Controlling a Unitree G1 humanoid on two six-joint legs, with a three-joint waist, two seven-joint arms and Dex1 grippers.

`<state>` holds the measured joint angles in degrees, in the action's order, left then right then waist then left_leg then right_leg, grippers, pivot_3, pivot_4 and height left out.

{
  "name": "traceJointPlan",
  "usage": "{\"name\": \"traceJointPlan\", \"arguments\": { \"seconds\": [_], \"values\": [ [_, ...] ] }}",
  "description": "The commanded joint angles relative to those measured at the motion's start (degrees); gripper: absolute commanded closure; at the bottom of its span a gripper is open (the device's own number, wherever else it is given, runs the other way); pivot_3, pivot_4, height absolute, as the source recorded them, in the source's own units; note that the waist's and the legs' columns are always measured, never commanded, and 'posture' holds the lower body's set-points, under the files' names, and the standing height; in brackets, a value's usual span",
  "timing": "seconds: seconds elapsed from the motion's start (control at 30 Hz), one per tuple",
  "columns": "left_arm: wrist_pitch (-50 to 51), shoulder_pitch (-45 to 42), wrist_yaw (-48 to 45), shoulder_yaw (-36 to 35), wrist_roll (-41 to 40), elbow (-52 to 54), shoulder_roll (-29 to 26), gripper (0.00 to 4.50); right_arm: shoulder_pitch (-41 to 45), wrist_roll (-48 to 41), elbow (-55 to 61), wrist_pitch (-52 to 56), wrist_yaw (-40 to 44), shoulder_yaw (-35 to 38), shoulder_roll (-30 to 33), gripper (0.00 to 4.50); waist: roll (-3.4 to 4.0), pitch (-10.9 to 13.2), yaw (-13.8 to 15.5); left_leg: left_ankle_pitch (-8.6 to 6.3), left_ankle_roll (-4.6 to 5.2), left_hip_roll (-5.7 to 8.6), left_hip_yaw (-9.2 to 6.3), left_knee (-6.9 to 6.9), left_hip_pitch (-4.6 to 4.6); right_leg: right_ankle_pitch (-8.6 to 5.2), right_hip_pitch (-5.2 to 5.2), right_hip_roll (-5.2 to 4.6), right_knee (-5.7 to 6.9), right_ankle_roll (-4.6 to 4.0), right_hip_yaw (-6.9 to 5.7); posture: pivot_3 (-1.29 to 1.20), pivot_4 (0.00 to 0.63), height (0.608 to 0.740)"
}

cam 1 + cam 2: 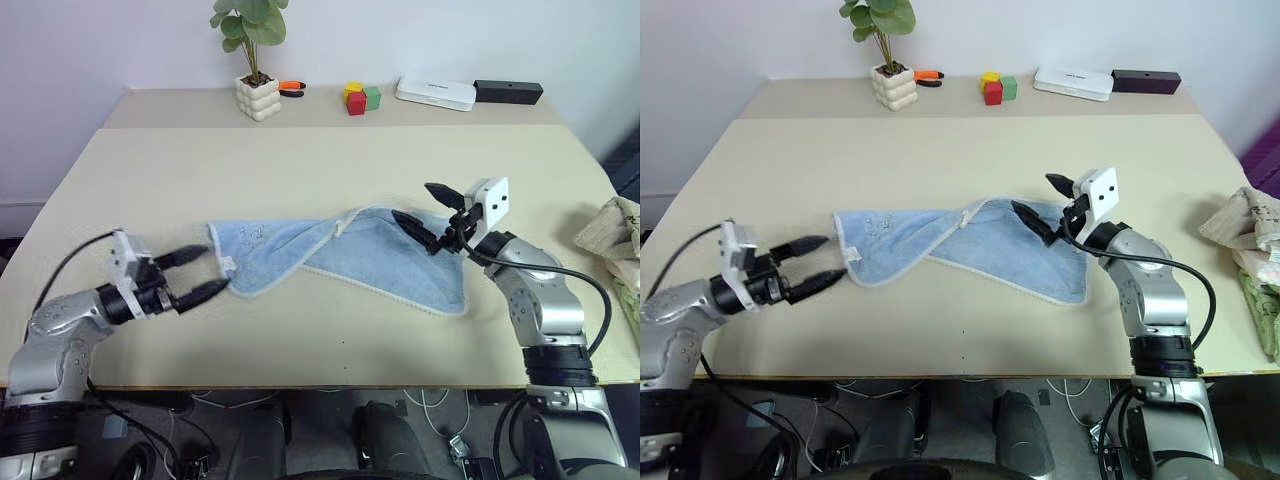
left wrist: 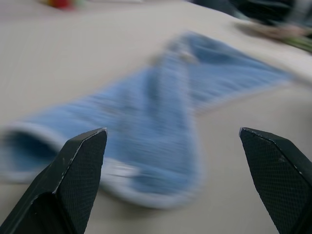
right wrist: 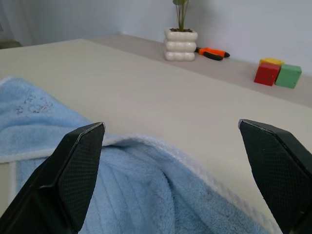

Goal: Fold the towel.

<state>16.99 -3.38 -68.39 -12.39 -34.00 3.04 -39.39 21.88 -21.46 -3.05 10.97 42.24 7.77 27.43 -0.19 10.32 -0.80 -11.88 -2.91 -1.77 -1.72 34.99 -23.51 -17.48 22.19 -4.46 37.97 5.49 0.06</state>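
So the left hand [image 1: 208, 273] sits low over the bench [image 1: 300, 160], just off the towel's left end, its fingers spread wide with nothing between them. My guess is it's lined up that way to slide onto the hem corner right in front of it; the near fingertip looks almost touching the edge, though I can't say for sure it does.

The towel [image 1: 340, 258] itself lies across the middle of the bench, loosely twisted, one flap thrown over the other, so it's nowhere near a neat fold yet. The small dark embroidered mark [image 1: 252, 234] shows on the towel's left part.

Over the towel's right part, the right hand [image 1: 427, 213] is raised a little above the cloth, also wide open and holding nothing. It reads like it's poised to come down on that upper edge, so both ends get grabbed, the left one first.

Right of the towel, at the bench edge, sits a crumpled beige cloth [image 1: 612, 232], well apart.
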Motion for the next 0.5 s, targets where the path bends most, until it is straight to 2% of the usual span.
{"name": "traceJointPlan", "arguments": {
  "seconds": [0.03, 0.13, 0.2, 0.33, 0.4, 0.5],
  "values": [
    [1.3, -1.7, -1.7, 1.5, -1.2, 1.8, -0.5, 0.06, -1.0, -1.1, 4.9, 0.1, -3.0, 2.2, -0.6, 0.0, -0.01, 0.0, 0.1, 0.0, 0.0, 0.0, -0.01, 0.01, 0.0, -0.01, 0.01, 0.0, 0.0, -0.02, 0.0, 0.0, 0.15, 0.74],
    [1.2, -3.9, -2.7, 3.3, -0.1, 3.1, -1.5, 0.06, -1.4, -1.4, 5.8, -0.6, -1.8, 1.0, -0.9, 0.0, -0.02, 0.0, 0.1, 0.0, 0.0, -0.02, -0.01, 0.04, -0.01, -0.05, 0.04, 0.01, 0.02, -0.21, 0.0, 0.0, 0.15, 0.74],
    [-1.8, -5.6, -3.1, 4.2, 2.9, 0.5, -1.9, 0.06, -1.5, 1.1, 2.5, -2.6, -2.5, 0.3, -1.0, 0.0, -0.02, 0.0, 0.0, 0.0, 0.0, -0.03, -0.01, 0.04, 0.0, -0.05, 0.02, 0.02, 0.0, -0.21, -0.01, 0.0, 0.15, 0.74],
    [-4.9, -8.5, -4.8, 5.0, 5.6, -3.4, -3.3, 0.06, -1.4, -0.7, 5.1, -2.8, -4.1, 0.9, -3.2, 0.0, -0.02, 0.0, -0.2, 0.0, 0.0, -0.02, 0.04, 0.0, -0.02, 0.02, 0.09, 0.03, -0.01, -0.08, 0.02, 0.0, 0.15, 0.74],
    [-10.3, -9.5, -5.8, 7.4, 10.4, -6.3, -4.2, 0.06, -2.5, 0.0, 5.0, -4.0, -3.8, 0.7, -3.2, 0.0, -0.02, 0.0, -0.1, 0.0, 0.0, -0.03, 0.04, -0.03, -0.03, 0.04, 0.12, 0.05, 0.0, -0.03, 0.02, 0.0, 0.15, 0.74],
    [-12.6, -11.4, -6.6, 9.8, 13.5, -9.8, -4.9, 0.06, -2.8, 0.6, 4.5, -4.8, -4.1, 0.5, -3.5, 0.0, -0.02, 0.0, 0.0, 0.0, 0.0, -0.03, 0.04, -0.02, -0.03, 0.04, 0.11, 0.06, -0.01, -0.04, 0.02, 0.0, 0.15, 0.74]
  ]
}}
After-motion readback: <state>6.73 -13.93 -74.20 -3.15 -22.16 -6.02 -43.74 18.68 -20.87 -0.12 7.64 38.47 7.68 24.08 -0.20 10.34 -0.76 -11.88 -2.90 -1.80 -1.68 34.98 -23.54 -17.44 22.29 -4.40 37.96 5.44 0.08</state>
